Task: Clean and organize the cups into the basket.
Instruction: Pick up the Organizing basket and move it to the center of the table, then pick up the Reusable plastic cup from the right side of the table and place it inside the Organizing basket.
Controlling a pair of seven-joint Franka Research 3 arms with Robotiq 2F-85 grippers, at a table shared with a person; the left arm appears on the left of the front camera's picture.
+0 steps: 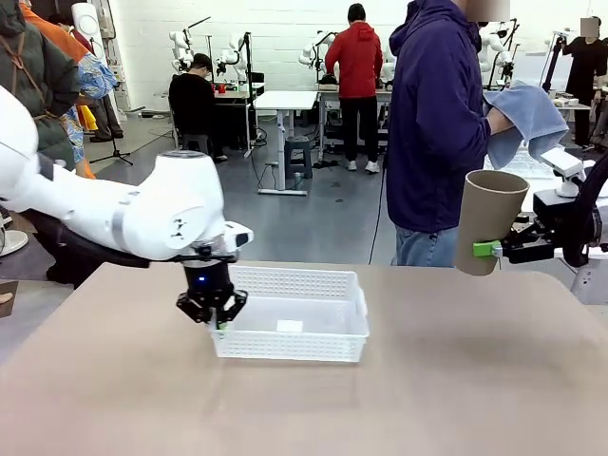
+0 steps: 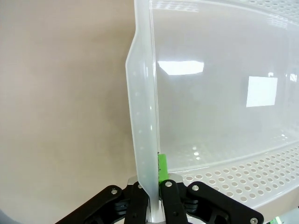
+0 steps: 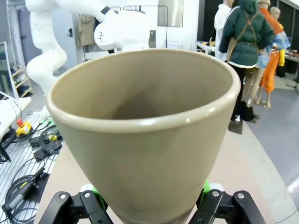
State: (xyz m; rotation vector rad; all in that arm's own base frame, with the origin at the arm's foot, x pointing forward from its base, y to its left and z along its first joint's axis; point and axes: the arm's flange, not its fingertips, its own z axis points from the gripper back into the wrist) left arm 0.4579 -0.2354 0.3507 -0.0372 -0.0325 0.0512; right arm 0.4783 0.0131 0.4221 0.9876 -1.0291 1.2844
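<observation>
**Item 1.** Flat tan table top (image 1: 456, 380), robot's side to far edge.

**Item 2.** L gripper (image 1: 213, 318), black w/ green pads. It is clenched on the near-left wall of the shallow white lattice-walled plastic basket (image 1: 294, 347), one finger inside and one outside. The basket sits flat at table centre. Its interior is bare apart from a white label.

**Item 3.** R gripper (image 1: 489, 250), grasping the tall tan-brown tapered handleless cup (image 1: 486, 220) low on its body. The cup is mouth up, slightly tilted, lifted well above the table at the R side and well apart from the basket.

**Item 4.** Person at the far side, dark blue jacket, w/ a light blue cloth (image 1: 527, 119) draped over one hand just above and behind the cup.

**Handling note (judgement).** Step is prob. getting ready to put the cup in the basket.
- Hold the cup steady.
- Avoid squeezing harder, since a thin wall may dent.
- L clamp is sliding the basket across the table.
- Lay the cup lengthwise, clear of L fingers.
</observation>
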